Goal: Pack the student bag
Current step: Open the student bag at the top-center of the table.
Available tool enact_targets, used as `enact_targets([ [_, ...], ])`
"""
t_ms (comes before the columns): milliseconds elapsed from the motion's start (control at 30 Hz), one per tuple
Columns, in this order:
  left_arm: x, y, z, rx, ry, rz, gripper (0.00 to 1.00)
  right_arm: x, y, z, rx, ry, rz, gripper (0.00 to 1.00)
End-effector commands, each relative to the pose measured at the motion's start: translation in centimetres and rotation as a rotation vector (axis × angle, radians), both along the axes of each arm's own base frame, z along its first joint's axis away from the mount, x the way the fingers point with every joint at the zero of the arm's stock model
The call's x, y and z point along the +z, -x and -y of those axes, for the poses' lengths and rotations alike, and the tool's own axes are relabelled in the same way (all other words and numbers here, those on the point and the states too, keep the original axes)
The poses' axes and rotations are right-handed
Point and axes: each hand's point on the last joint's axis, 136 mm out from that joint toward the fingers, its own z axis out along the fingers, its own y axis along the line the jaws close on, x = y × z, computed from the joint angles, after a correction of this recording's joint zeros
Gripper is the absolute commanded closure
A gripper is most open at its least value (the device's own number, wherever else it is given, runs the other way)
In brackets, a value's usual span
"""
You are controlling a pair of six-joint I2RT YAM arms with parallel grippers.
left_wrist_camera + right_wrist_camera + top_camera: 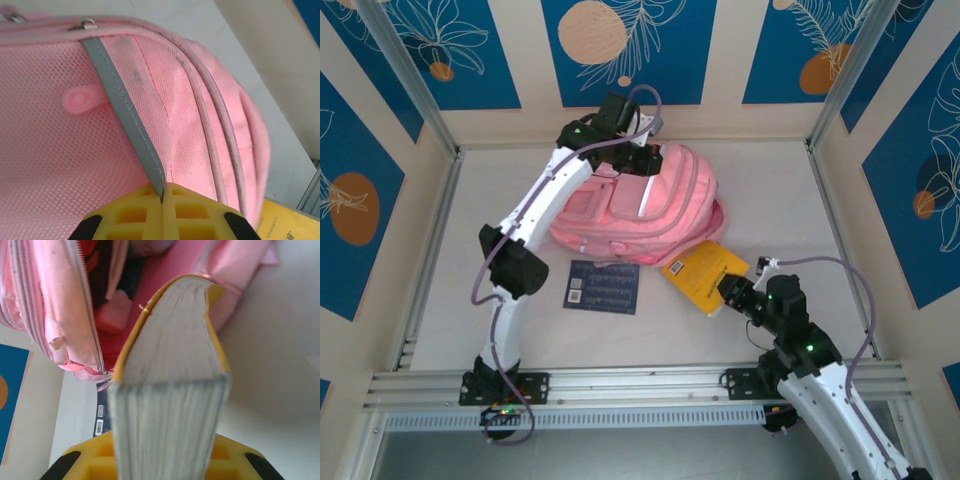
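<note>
Left pincer pinches the student bag's grey strip. Right pincer clamps a yellow book at the bag's open mouth.

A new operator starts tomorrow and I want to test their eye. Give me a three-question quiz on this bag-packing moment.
1. Multiple choice: the right gripper holds A) a yellow book, B) a pencil case, C) nothing.
2. True or false: the dark blue booklet lies inside the student bag.
3. What on the bag is the left gripper shut on?
Key: 1 A; 2 false, it lies outside, in front of the bag; 3 the grey strip.
</note>
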Motion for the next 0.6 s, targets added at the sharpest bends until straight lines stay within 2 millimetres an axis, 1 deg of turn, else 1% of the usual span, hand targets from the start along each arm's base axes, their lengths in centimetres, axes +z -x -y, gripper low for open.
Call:
enact_targets([
  [0, 7.5, 1.8, 0.3, -0.073, 0.123, 0.18, 1.0, 4.9, 0.3, -0.8, 0.07, -0.018, 0.155, 1.0],
  [100, 9.0, 1.7, -0.9, -0.055, 0.147, 0.209, 1.0, 6.2, 0.4, -1.4, 0.095, -0.062, 0.183, 1.0],
  [200, 9.8, 1.8, -1.6, -0.047, 0.155, 0.231, 1.0, 7.3, 0.6, -1.6, 0.109, -0.074, 0.21, 1.0],
  [267, 10.2, 1.8, -2.0, -0.041, 0.156, 0.24, 1.0, 8.3, 0.9, -1.8, 0.133, -0.073, 0.244, 1.0],
  [367, 10.5, 1.5, -2.5, -0.028, 0.156, 0.25, 1.0, 10.3, 1.9, -2.2, 0.186, -0.08, 0.313, 1.0],
  [467, 10.5, 1.2, -2.6, -0.027, 0.164, 0.251, 1.0, 12.1, 2.9, -2.4, 0.222, -0.09, 0.365, 1.0],
  [567, 11.1, 1.4, -2.7, -0.039, 0.187, 0.254, 1.0, 12.8, 3.1, -1.9, 0.199, -0.078, 0.356, 1.0],
])
